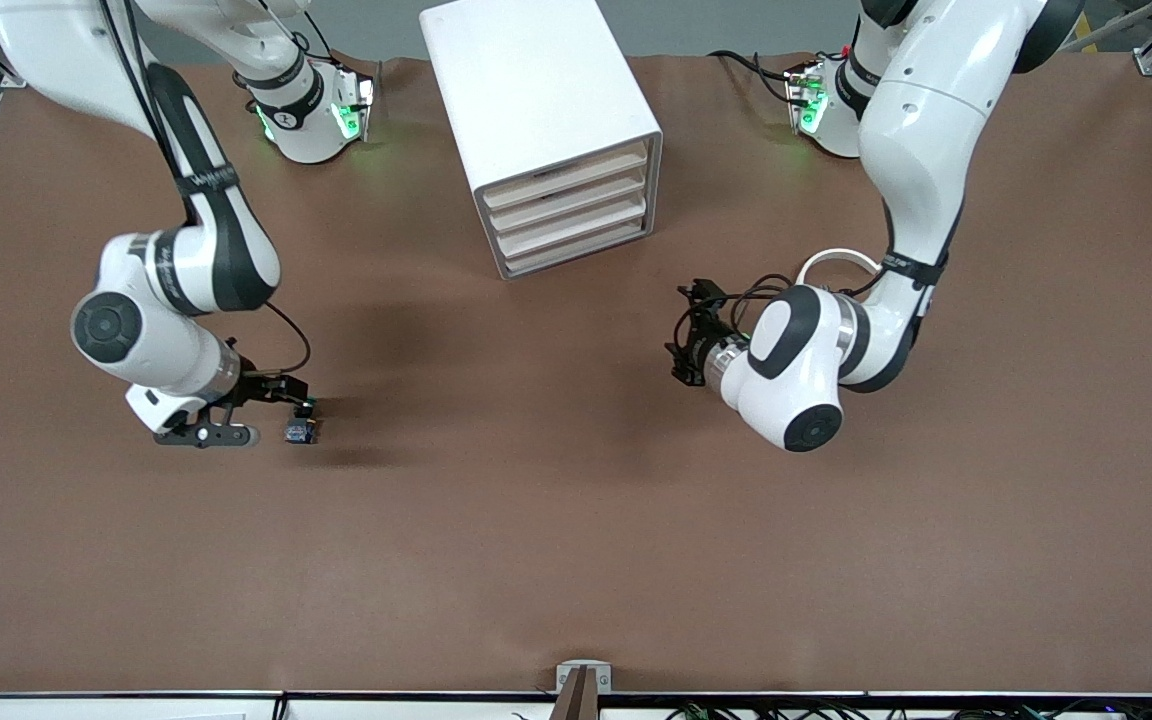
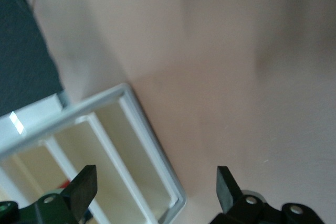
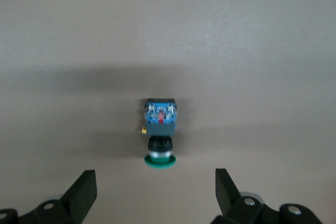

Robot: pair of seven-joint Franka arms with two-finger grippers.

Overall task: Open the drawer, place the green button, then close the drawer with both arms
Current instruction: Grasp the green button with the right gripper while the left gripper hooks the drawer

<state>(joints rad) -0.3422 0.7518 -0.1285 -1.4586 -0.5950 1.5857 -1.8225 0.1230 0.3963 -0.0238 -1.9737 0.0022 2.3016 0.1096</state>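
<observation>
Right gripper [image 3: 152, 195]: fingers spread wide, well above the table [image 1: 576, 560], the button well below its fingertips and untouched.
Left gripper [image 2: 156, 195]: fingers parted, holding nothing, hanging above the table toward the left arm's end, pointed at the cabinet.
Button [image 3: 160, 129]: one, lying on its side on the table toward the right arm's end, nearer the front camera than the cabinet; round green cap, black collar, bluish-grey block.
Cabinet [image 1: 536, 110]: one white rounded box; left wrist view cuts it off to one corner.
Drawer [image 1: 564, 182]: four pale beige fronts alike, all pushed in.
Hard to see: button is only a dark speck [image 1: 298, 432] from the front.
</observation>
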